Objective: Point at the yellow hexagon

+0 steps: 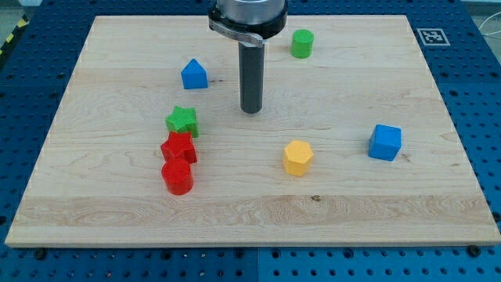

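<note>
You see the surface with my tip near centre; there are no jaws on this rod. The yellow hexagon sits at the tip's five o'clock, apart. Pointing looks unfinished; closing that gap remains.

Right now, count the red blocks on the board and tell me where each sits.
2. The red star lies left of centre, just below the green star. The red cylinder sits right beneath it, touching. My tip hides nothing red that I can tell.
</note>
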